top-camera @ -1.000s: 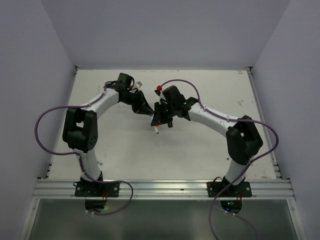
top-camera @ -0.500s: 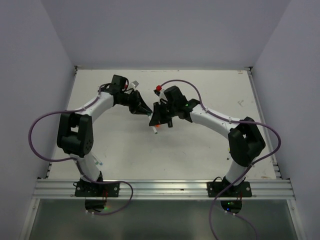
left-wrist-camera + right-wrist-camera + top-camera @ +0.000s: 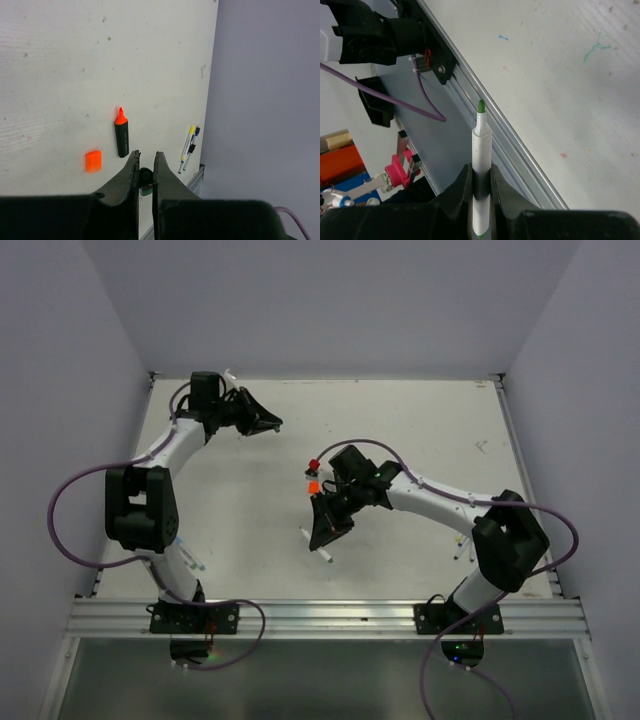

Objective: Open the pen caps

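Observation:
My right gripper (image 3: 326, 528) is shut on a slim white pen (image 3: 481, 145) whose bare green tip (image 3: 481, 106) points away from the fingers, toward the back left, over the table top. My left gripper (image 3: 267, 424) is at the back left of the table, far from the right one. It is shut on a tiny dark and green pen cap (image 3: 145, 180), pinched between the fingers (image 3: 131, 170). A black marker (image 3: 121, 140) with a bare orange tip lies on the table beside its loose orange cap (image 3: 93, 161), which also shows in the top view (image 3: 313, 486).
Two slim pens (image 3: 187, 148) lie by the table's right edge, seen in the top view too (image 3: 461, 545). An aluminium rail (image 3: 320, 616) runs along the front edge. Grey walls close in the left, back and right sides.
The grippers have parted: my left swung to the back left with the cap, and my right drew toward the front with the pen. The orange cap now shows.

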Action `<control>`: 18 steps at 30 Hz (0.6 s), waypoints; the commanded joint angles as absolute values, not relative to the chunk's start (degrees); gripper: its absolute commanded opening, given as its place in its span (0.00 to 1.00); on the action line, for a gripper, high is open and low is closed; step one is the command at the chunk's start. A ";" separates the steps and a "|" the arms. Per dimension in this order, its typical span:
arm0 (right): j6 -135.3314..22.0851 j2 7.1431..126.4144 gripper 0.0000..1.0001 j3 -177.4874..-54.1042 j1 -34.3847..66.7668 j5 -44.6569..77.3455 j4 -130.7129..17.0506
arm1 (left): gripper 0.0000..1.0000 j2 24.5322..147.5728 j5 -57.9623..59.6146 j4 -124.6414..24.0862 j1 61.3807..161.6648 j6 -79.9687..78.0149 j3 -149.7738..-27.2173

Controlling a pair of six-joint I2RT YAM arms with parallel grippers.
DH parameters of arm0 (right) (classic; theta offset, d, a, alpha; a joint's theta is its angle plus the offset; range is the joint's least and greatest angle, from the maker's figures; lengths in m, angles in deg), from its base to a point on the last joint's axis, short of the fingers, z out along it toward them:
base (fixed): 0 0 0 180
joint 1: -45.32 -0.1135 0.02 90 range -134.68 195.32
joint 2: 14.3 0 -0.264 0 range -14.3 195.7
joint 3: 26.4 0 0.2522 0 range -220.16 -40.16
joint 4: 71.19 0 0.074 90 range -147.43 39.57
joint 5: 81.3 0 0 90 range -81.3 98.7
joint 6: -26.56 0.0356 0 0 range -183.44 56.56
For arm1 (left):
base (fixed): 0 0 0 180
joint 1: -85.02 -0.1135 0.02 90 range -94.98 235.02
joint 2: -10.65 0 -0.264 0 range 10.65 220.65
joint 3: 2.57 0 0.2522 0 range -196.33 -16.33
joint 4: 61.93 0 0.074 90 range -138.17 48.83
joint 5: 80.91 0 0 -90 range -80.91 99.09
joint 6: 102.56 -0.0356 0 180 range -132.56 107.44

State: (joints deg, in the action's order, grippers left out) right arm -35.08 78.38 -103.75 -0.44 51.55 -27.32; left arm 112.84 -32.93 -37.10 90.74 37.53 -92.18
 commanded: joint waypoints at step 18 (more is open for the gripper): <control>-30.57 73.33 0.00 -100.99 4.01 19.61 -21.03 | 0.00 92.83 -17.37 -17.32 107.60 22.25 -69.06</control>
